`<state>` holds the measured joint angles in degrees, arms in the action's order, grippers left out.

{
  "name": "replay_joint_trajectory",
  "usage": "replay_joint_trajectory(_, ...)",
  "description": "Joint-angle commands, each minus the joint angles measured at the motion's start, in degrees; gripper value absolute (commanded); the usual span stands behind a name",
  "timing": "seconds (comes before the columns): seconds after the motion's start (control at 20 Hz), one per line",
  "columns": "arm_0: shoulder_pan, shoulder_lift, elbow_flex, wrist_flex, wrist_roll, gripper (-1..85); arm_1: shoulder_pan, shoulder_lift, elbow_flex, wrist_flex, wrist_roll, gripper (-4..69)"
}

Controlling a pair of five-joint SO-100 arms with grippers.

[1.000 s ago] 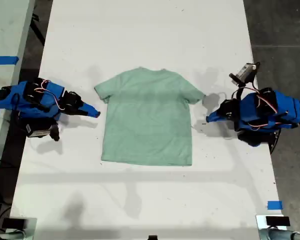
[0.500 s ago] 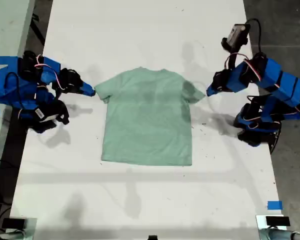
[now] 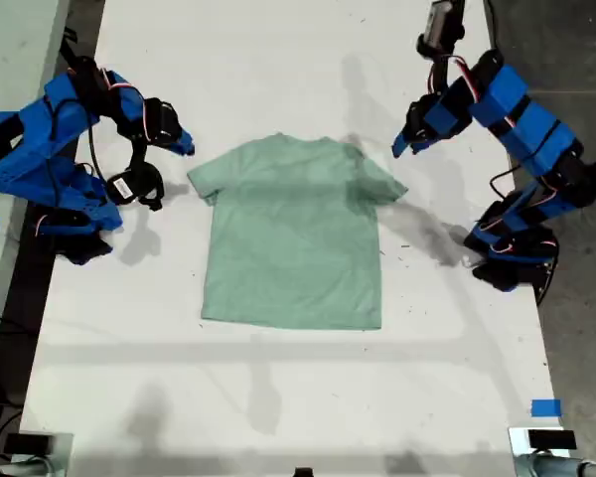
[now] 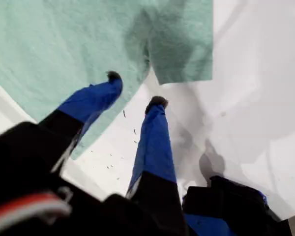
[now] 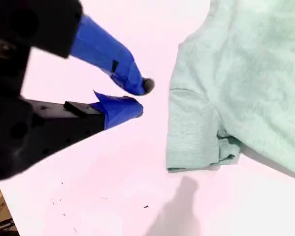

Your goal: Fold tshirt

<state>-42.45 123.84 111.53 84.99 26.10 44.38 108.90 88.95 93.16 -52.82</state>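
The mint-green tshirt (image 3: 293, 234) lies flat on the white desk (image 3: 278, 397), collar toward the far edge, both sleeves spread out. My first hand (image 3: 401, 142) hangs above the sleeve on the exterior view's right, its fingers (image 4: 156, 104) spread apart with nothing between them. My second hand (image 3: 183, 144) hovers just off the sleeve on the exterior view's left, above bare desk, its fingers (image 5: 137, 84) only slightly parted and holding nothing.
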Motion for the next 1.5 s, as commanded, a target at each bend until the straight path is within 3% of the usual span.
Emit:
replay_joint_trajectory(0.0,-1.1,-0.5,-3.2,0.2,0.5,9.0,2.5,0.0,6.2,-6.9,-4.3,36.7)
replay_joint_trajectory(0.3,-1.0,-2.9,-3.0,-0.2,0.5,11.0,5.6,-3.7,27.6,-27.2,-6.3,39.4)
replay_joint_trajectory(0.55,-0.8,-5.1,-3.0,-1.2,0.6,9.8,8.6,-17.6,27.4,-30.7,-4.0,35.2)
replay_joint_trajectory(0.65,-0.8,-6.0,-2.9,-1.4,0.6,9.4,8.6,-22.1,24.2,-29.4,-3.6,30.7)
replay_joint_trajectory(0.8,-0.8,-6.7,-2.9,-1.8,0.6,8.9,8.9,-24.7,20.8,-27.5,-3.6,7.5)
replay_joint_trajectory(0.95,-1.0,-7.1,-2.9,-2.1,0.6,8.5,8.7,-25.5,17.6,-24.7,-4.7,4.7)
replay_joint_trajectory(1.15,-0.9,-7.5,-2.9,-2.1,0.5,8.4,5.3,-24.7,7.9,-14.1,-4.5,-0.9)
replay_joint_trajectory(1.3,-0.8,-7.5,-2.6,-2.3,0.4,8.4,-0.9,-23.7,-3.2,-6.5,-1.9,-1.7)
replay_joint_trajectory(1.45,-0.8,-7.6,-2.6,-2.5,0.4,8.4,-7.6,-25.6,-16.0,-4.2,1.4,-1.7)
